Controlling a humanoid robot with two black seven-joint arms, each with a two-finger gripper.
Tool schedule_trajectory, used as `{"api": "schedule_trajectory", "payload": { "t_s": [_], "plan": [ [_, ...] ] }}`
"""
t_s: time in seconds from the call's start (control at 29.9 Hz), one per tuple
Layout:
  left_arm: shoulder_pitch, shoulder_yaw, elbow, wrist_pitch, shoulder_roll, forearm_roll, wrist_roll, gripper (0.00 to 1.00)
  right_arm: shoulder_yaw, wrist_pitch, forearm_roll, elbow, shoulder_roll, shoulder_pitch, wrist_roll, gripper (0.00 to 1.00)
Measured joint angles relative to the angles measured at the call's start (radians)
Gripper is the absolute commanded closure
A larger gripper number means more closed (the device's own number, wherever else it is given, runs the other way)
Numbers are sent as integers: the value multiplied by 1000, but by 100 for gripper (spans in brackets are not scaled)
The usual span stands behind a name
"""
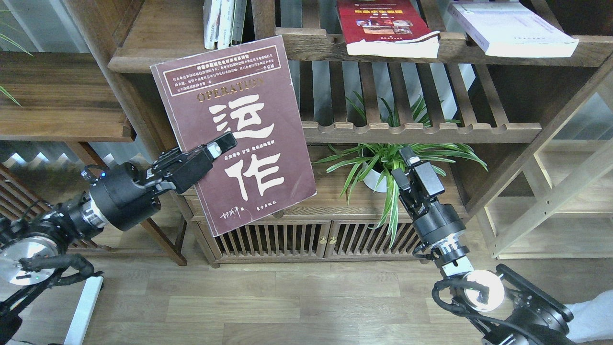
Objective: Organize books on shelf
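my left gripper (pixel 210 154) pinches the dark maroon-brown paperback with big white chinese characters (pixel 234 132) at its left edge, a little below the middle: one finger with a pale pad lies across the front cover, the other is hidden behind it, so i judge the jaws pressed on the cover and pages between them. the book hangs in the air in front of the unit, cover towards me, tilted so its top leans away from the jaws to the left. i'd expect it to be fairly light but floppy: a large soft cover held at one edge will sag and may pivot in the pinch, and the worn, smooth cover could slip. a hold at the spine, like this one, is stiffer.

above the jaws, the book's top edge overlaps the dark brown wooden shelf with the rounded moulded front edge (pixel 139 62), where thin white upright books (pixel 222 21) stand. further right and above, a red paperback with a yellow title band (pixel 383 26) and a thick pale lavender paperback (pixel 512 28) lie flat on a slatted shelf.

my left arm comes in low from the left, wrist angled up and right. my right gripper (pixel 404 165) is well apart from the held book, pointing up beside a green spider plant in a white pot (pixel 383 158); its fingers look slightly spread and hold nothing.
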Motion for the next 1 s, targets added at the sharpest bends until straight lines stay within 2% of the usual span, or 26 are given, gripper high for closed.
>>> {"api": "schedule_trajectory", "payload": {
  "t_s": [0.43, 1.0],
  "plan": [
    [0, -241, -14, 0, 12, 85, 26, 99, -6, 0, -1, 0, 3, 7, -1, 1],
    [10, -375, 11, 0, 64, 92, 60, 99, -5, 0, 0, 0, -5, 0, -1, 1]
  ]
}}
